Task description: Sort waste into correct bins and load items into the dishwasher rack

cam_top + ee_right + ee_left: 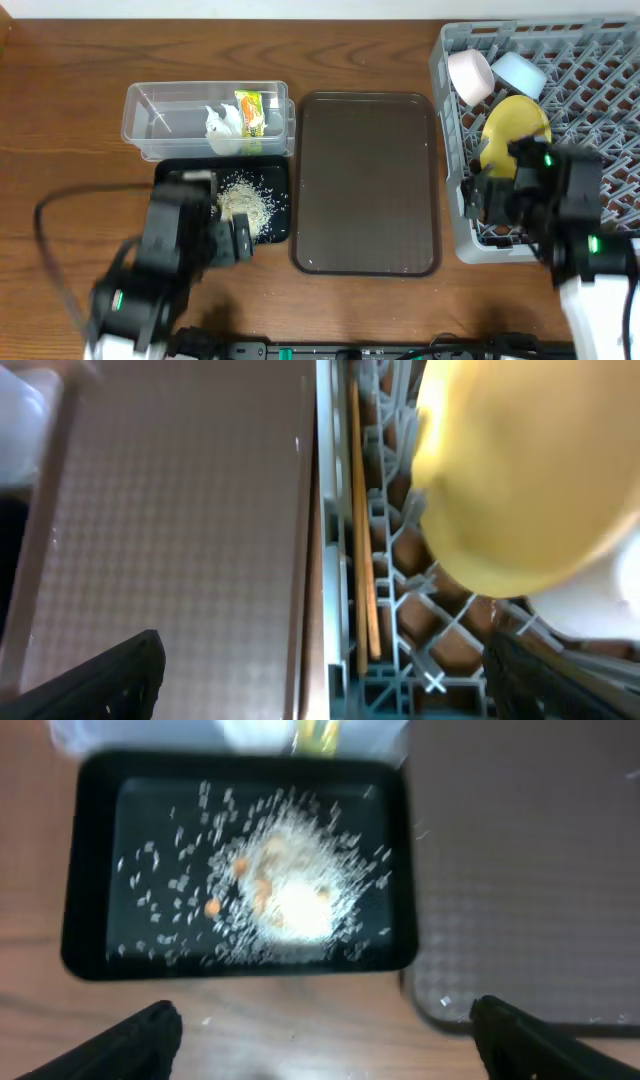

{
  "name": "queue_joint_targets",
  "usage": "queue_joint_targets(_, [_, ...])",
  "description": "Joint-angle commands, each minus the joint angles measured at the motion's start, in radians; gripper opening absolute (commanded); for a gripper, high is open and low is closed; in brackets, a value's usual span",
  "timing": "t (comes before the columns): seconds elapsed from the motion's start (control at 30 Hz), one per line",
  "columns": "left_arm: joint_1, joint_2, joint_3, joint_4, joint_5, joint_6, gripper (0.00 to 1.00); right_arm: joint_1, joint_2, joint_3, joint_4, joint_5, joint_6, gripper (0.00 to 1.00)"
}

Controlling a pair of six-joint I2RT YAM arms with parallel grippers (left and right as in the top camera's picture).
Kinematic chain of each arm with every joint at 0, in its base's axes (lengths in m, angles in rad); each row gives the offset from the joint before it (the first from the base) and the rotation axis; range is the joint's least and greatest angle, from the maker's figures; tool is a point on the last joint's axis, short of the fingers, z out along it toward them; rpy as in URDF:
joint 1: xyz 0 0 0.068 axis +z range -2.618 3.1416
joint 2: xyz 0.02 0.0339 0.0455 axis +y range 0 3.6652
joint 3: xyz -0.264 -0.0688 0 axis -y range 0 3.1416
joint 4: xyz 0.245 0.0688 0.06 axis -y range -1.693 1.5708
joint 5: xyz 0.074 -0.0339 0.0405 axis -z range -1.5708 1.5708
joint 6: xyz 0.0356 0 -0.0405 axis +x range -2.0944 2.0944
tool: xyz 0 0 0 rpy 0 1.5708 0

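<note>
The clear tub [160, 112] holds the snack wrapper [250, 110] and the paper wad [224, 128]. The black tray [170, 172] in front of it holds rice scraps [243, 203], which also show in the left wrist view [285, 890]. My left gripper [225, 238] [325, 1040] is open and empty over the black tray [90, 870]. The grey rack [590, 110] holds the yellow plate [515, 125] [520, 470], a white bowl [470, 75], a light blue bowl [518, 73] and chopsticks [362, 540]. My right gripper [482, 200] [325, 680] is open and empty over the rack's left wall [335, 600].
A large dark brown serving tray [365, 180] [530, 870] [170, 510] lies between the black tray and the rack. A white thing [600, 595] shows below the plate; I cannot tell what it is. Cables lie along the table's front edge.
</note>
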State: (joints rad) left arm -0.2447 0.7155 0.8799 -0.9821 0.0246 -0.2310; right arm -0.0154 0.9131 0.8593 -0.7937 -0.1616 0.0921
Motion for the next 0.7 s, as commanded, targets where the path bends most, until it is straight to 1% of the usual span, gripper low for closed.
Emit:
queue_joint_targets(0.0, [-0.014,-0.164,-0.075,0.024,0.002,0.005,0.96,-0.003,-0.179,-0.105,0.042,0.05,0.008,0.99])
queue_joint_targets(0.1, [-0.014,-0.272,-0.087,0.035,0.002,0.006,0.96,-0.003,-0.316,-0.174,0.05,0.053,0.008,0.99])
queue_joint_targets(0.23, [-0.014,-0.355,-0.087,0.032,0.002,0.006,0.97,-0.003,-0.418,-0.212,0.015,0.053,0.008,0.99])
queue_joint_targets(0.47, [-0.014,-0.367,-0.087,0.006,0.002,0.006,0.97,-0.003,-0.437,-0.212,-0.116,0.053,0.008,0.99])
queue_joint_targets(0.67, [-0.014,-0.367,-0.087,-0.007,0.002,0.006,0.97,-0.003,-0.437,-0.212,-0.197,0.054,0.008,0.99])
